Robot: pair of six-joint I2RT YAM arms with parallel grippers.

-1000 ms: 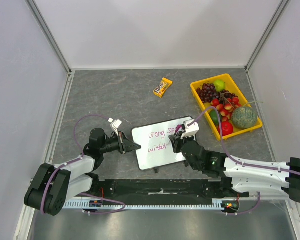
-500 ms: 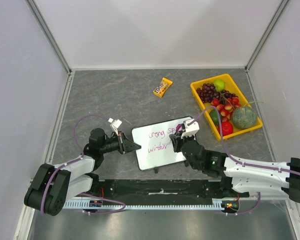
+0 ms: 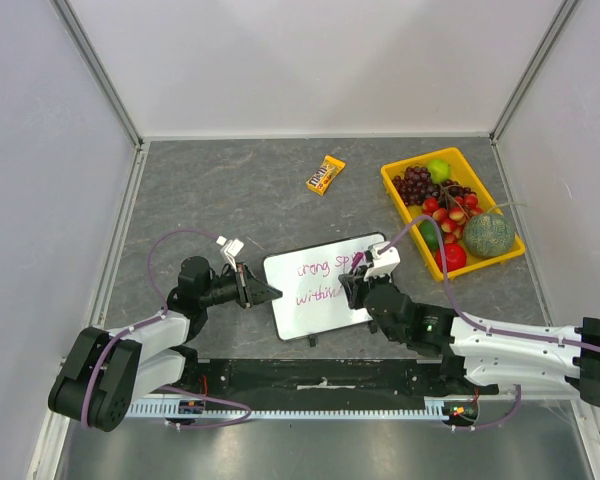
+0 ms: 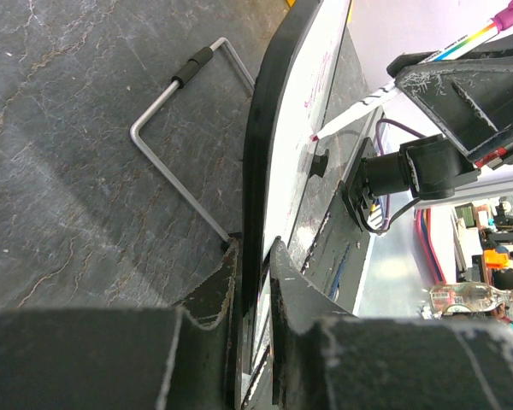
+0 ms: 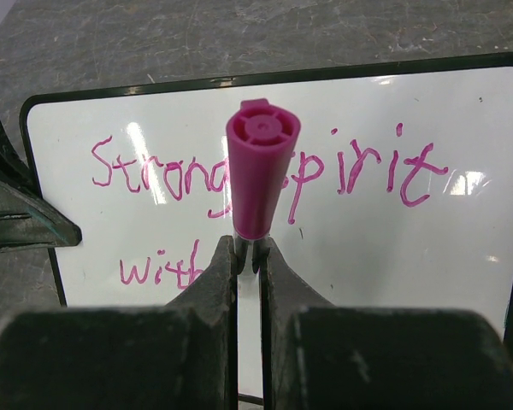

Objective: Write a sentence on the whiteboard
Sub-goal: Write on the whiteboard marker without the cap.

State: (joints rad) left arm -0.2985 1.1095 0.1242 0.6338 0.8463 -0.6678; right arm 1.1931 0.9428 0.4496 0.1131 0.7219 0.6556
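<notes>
The whiteboard lies tilted on the grey table between the two arms. My left gripper is shut on its left black rim; in the left wrist view the rim runs edge-on between the fingers of the left gripper. The sentence is in pink handwriting: "Strong spirit" above, "with" below. My right gripper is shut on a pink marker that stands over the board and hides part of the upper line. The marker's tip touches the board face.
A yellow tray of fruit sits at the back right. A candy packet lies behind the board. The board's wire stand rests on the table under it. White walls close in the table on three sides.
My right gripper with the marker has shifted slightly to the right and toward the near edge along the lower line. The left gripper and the board have stayed put.
</notes>
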